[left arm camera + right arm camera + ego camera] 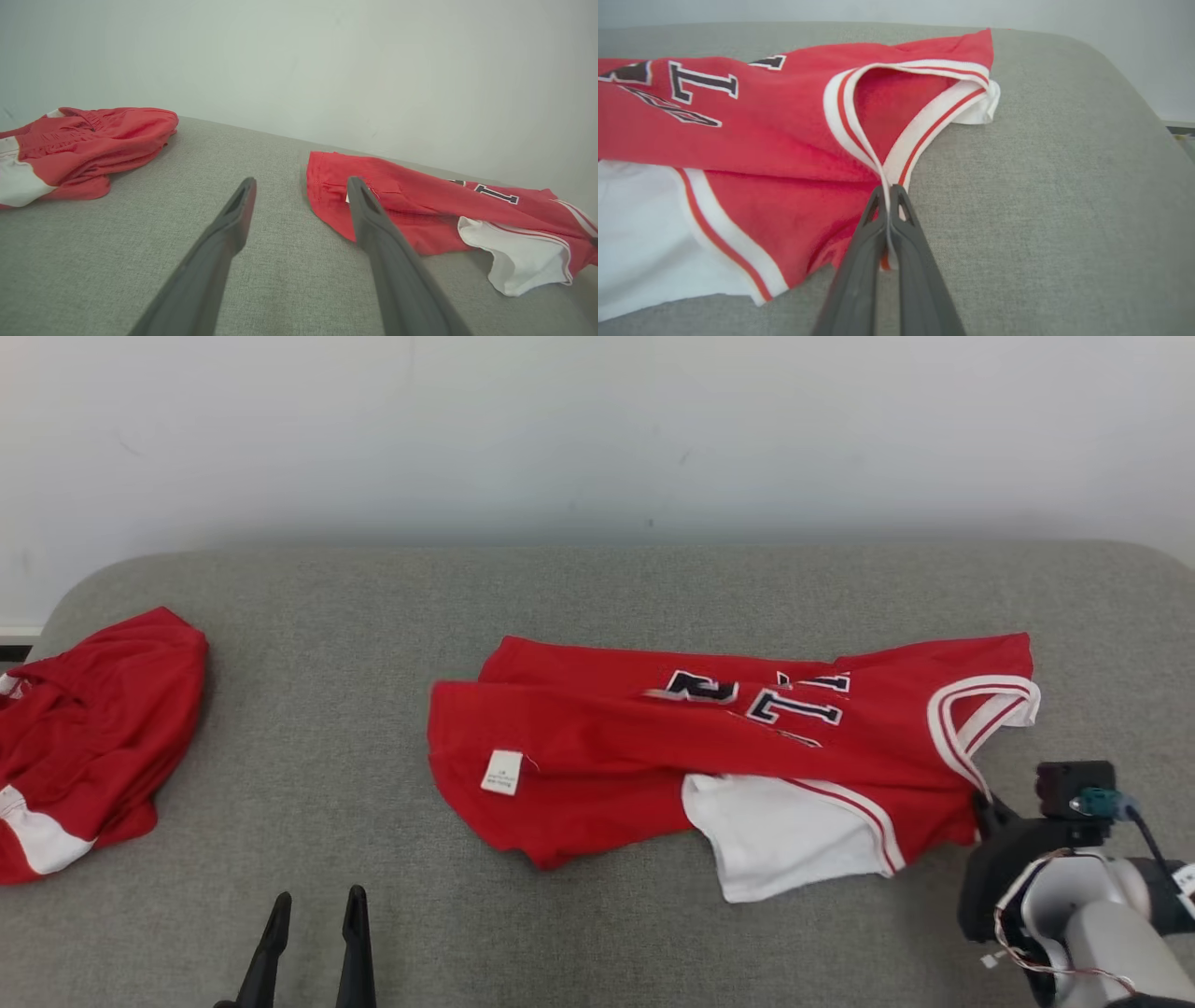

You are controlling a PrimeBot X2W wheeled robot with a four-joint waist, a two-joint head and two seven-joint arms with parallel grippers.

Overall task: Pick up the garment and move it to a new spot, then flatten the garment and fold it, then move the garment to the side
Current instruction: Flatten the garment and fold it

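The garment (653,747) is a red jersey with dark numbers and white panels, lying crumpled and partly doubled over at the centre right of the grey padded surface (355,616). My right gripper (888,189) is shut on the white and red trim at the jersey's (761,140) right end, where the banded opening comes to a point. In the head view the right gripper (982,801) sits at the jersey's lower right corner, mostly hidden by its wrist. My left gripper (317,901) stands open near the front edge, left of the jersey (411,205), with nothing between its fingers (243,196).
A second red garment with a white patch (93,728) lies bunched at the far left edge, also in the left wrist view (88,140). A pale wall (597,429) rises behind the surface. The surface's rounded right edge (1134,93) is well away from my right gripper.
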